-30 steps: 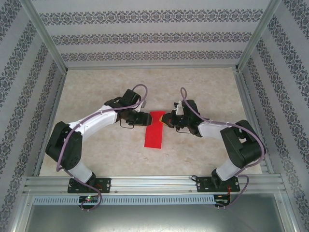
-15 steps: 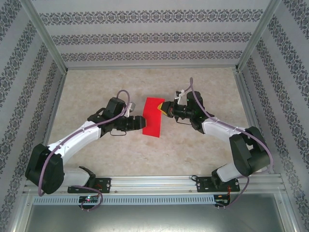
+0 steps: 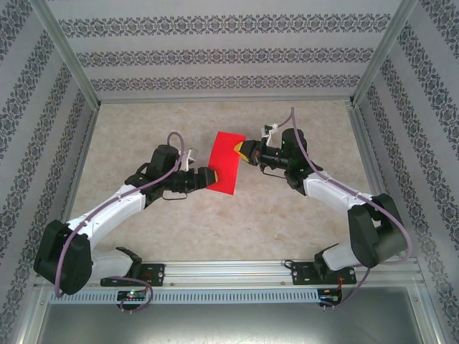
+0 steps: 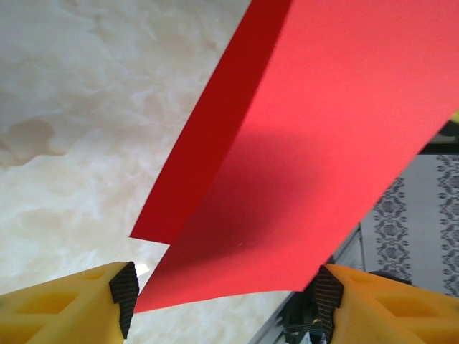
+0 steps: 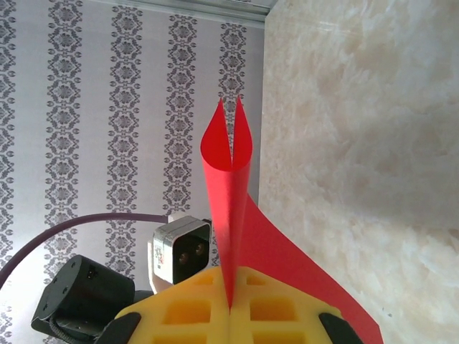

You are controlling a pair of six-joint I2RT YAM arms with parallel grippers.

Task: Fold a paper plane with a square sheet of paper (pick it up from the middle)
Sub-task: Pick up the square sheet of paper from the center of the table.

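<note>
The square sheet of paper (image 3: 226, 162) is bright red and doubled over into a loose fold, and it hangs above the table's middle. My right gripper (image 3: 242, 150) is shut on its right edge. In the right wrist view the yellow jaws (image 5: 231, 309) pinch both layers of the paper (image 5: 228, 188), which curve apart into a loop further out. My left gripper (image 3: 209, 176) stands open at the sheet's lower left corner. In the left wrist view the paper (image 4: 330, 143) spreads out ahead, its near edge lying between the open gripper (image 4: 224, 299) pads without being pinched.
The marbled beige table (image 3: 143, 136) is fenced by aluminium rails (image 3: 222, 271) and patterned walls (image 3: 215, 54). The left arm's white wrist camera (image 5: 179, 251) sits close beside the held sheet.
Both arms have risen higher. The right gripper has carried the folded paper off the table toward the far side and tilted it. The left gripper followed alongside, still open.
</note>
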